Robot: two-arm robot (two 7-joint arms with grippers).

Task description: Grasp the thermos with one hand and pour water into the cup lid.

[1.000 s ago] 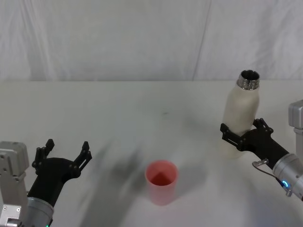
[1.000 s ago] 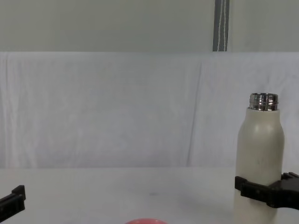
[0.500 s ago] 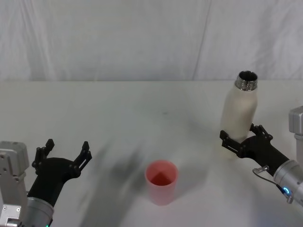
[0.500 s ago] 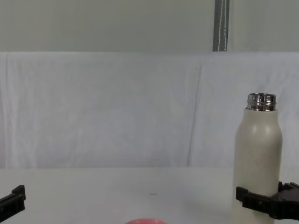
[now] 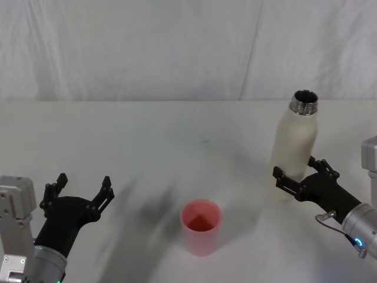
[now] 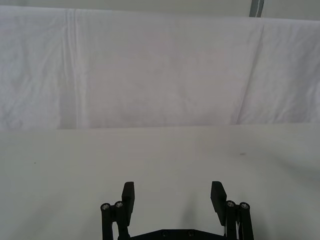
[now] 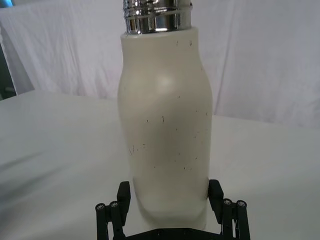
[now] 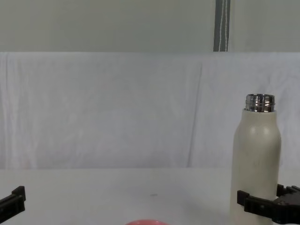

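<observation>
On the right side of the bench (image 5: 147,135), the thermos (image 5: 293,147) stands upright, cap off, its steel neck open to the top. Right claw (image 5: 301,178) sits low on the body, one jaw on each flank near the base; from the right wrist view the jaws look wide open, so I read it as not gripping the bottle. The base rests on the bench.

Cup lid (image 5: 201,226): pink, upright, mouth up, near the front centre of the bench, well apart from the thermos and to its left. Its rim just shows at the bottom edge of the chest view (image 8: 144,222).

Left claw (image 5: 79,193): parked at the front left, jaws wide, nothing between them.

Handling notes (judgement):
- Thermos is rigid and matte, so the pads should get fair friction, but the body is round and could twist in a two-point pinch.
- If filled it will be heavy, with the weight well above a hold this low, so it may lever in the jaws when tilted. A hold nearer mid-body would control the pour better.
- Cup lid looks light and small-mouthed, easily knocked or overshot. Bring the neck close over its rim and tip slowly.
</observation>
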